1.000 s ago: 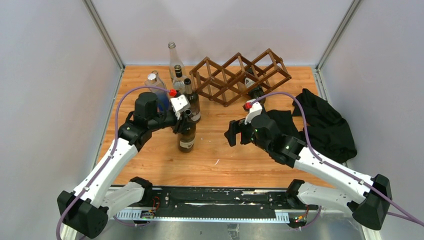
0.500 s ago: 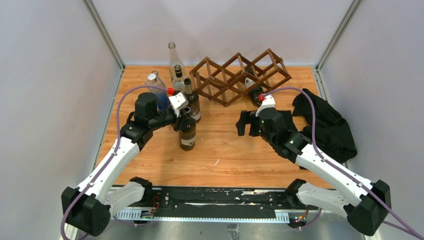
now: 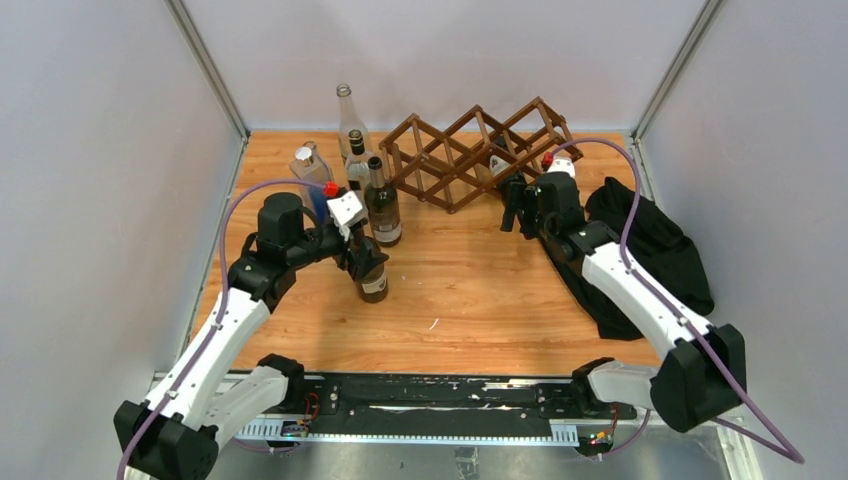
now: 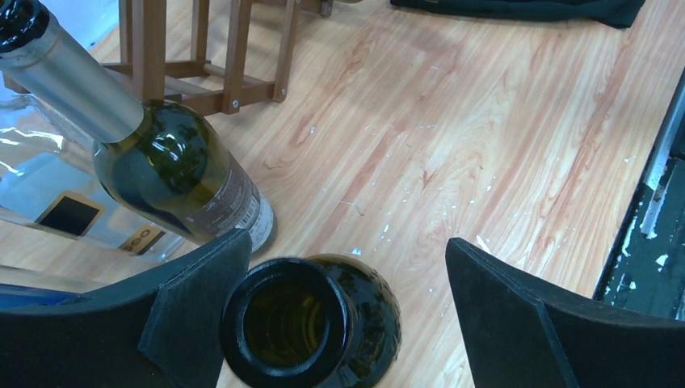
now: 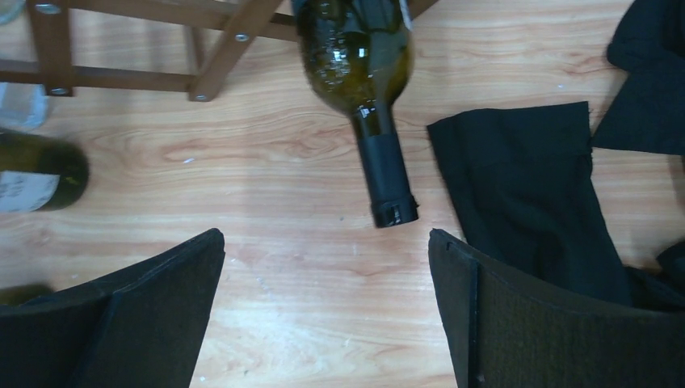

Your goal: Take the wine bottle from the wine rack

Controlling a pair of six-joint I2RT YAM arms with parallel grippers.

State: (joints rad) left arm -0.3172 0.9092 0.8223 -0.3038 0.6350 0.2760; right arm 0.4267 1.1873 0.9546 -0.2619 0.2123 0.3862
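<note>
Reaching toward the far right of the tabletop [image 3: 450, 310], the right gripper [image 3: 512, 205] sits in the top view just in front of the right end of the wine rack [image 3: 455, 150], having come there from mid-table within the last second. Its jaws are spread. The left gripper [image 3: 360, 248], clamped a moment ago on the neck of an upright open bottle [image 3: 374, 282], has let go. That bottle stands by itself left of centre, just in front of a cluster of upright bottles [image 3: 381, 205] toward the far-left corner. In the left wrist view the open bottle's mouth [image 4: 291, 327] sits between parted jaws, close against one pad [image 4: 194, 283] and well apart from the other, with a foil-necked bottle [image 4: 182, 182] just behind. In the right wrist view the wine bottle [image 5: 359, 56] lies in a low cell of the rack, its body among the bars and its dark-capped neck poking out over bare wood beside a black cloth [image 5: 517, 186]. The wide jaws hold nothing, and the neck lies ahead of them, not yet between. The set-down looks finished, and the right arm seems lined up to advance and close on that neck.
</note>
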